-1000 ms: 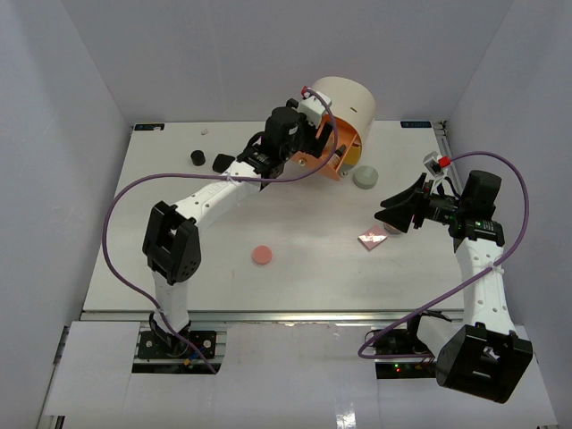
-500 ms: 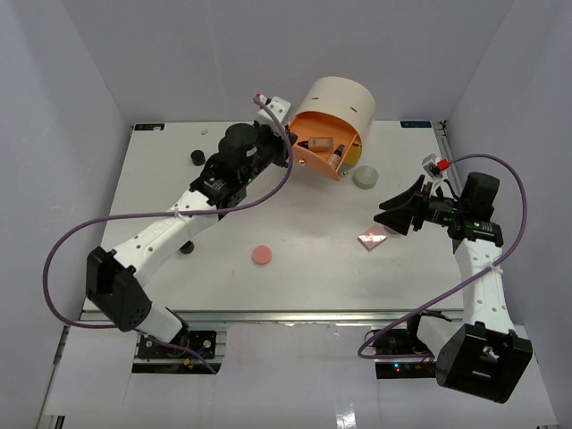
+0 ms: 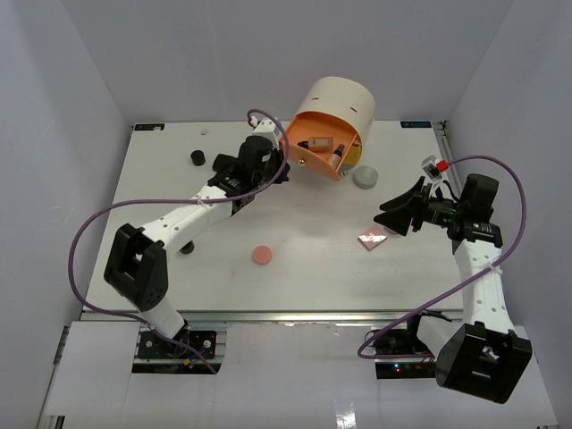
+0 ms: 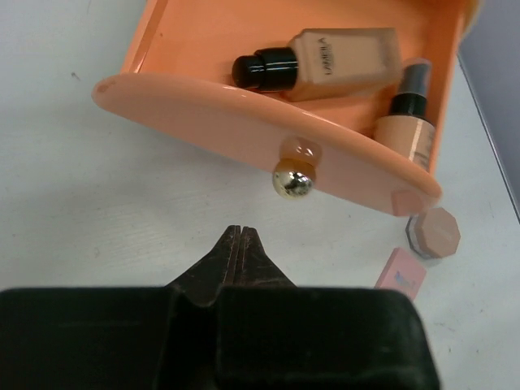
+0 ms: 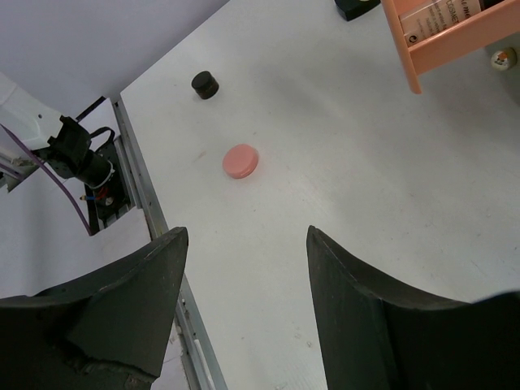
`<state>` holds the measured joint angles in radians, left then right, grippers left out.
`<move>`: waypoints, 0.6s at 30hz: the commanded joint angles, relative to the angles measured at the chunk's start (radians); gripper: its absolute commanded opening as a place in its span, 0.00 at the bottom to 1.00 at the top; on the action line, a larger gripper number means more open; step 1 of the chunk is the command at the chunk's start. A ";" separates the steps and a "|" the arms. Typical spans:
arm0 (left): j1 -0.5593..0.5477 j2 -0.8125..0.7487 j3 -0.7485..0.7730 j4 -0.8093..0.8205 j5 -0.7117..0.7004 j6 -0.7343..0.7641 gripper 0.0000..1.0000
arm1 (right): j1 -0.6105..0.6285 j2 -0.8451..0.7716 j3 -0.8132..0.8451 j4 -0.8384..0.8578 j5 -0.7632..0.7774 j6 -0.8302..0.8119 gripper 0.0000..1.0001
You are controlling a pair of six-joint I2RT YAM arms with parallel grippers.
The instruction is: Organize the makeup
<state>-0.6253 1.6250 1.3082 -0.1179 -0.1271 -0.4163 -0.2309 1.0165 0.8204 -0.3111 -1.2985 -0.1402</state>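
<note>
Jaws on your left gripper [image 4: 236, 231] are pressed together on nothing, their tips just short of the gold knob [image 4: 292, 180] on the orange drawer [image 4: 187, 101]. The drawer stands pulled out of the cream box [image 3: 344, 98], with two brown bottles [image 4: 341, 57] lying loose inside.

Drive forward like this and you would shove the knob rather than take it. That would likely push the drawer in or rock the box and set the bottles rolling. Part the jaws before you close the gap.

Your right gripper [image 5: 245, 231] hangs over the counter [image 3: 313, 210] with its jaws apart and empty, near the pink square palette [image 3: 373, 239]. That palette lies thin and flat, so a steep descent may strike the counter or skid it away.

The pink round compact [image 3: 262, 256] sits between the arms, well apart from both. The grey-green compact [image 3: 365, 177] is just beside the box, and a black jar [image 3: 197, 158] stands far left. Watch the left arm's purple cable [image 3: 85, 241]: a wide swing could drag it across loose pieces.
</note>
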 commanded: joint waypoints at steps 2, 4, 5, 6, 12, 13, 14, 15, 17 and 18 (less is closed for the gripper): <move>0.018 0.129 0.121 -0.072 -0.056 -0.212 0.00 | -0.009 -0.016 -0.004 0.026 0.004 -0.004 0.67; 0.018 0.159 0.136 -0.069 -0.074 -0.281 0.00 | -0.008 -0.016 -0.003 0.025 0.004 0.000 0.67; 0.018 0.177 0.138 -0.052 -0.063 -0.319 0.00 | -0.008 -0.016 -0.003 0.025 0.004 0.001 0.67; 0.018 0.193 0.144 -0.041 -0.051 -0.347 0.00 | -0.009 -0.017 -0.003 0.026 0.004 0.001 0.67; 0.018 0.289 0.287 -0.035 0.026 -0.436 0.00 | -0.009 -0.018 -0.004 0.026 0.012 0.006 0.67; 0.018 0.300 0.308 -0.035 0.032 -0.442 0.00 | -0.009 -0.018 -0.004 0.026 0.014 0.006 0.67; 0.018 0.307 0.325 -0.035 0.038 -0.445 0.00 | -0.009 -0.018 -0.004 0.026 0.015 0.009 0.67; 0.018 0.312 0.340 -0.034 0.042 -0.447 0.00 | -0.010 -0.019 -0.004 0.026 0.015 0.012 0.67; 0.018 0.323 0.374 -0.034 0.044 -0.443 0.00 | -0.009 -0.019 -0.004 0.027 0.015 0.014 0.67; 0.018 0.328 0.387 -0.034 0.044 -0.440 0.00 | -0.008 -0.019 -0.004 0.027 0.016 0.014 0.67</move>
<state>-0.6106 1.9708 1.5943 -0.2008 -0.1113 -0.8226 -0.2356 1.0142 0.8200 -0.3107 -1.2820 -0.1348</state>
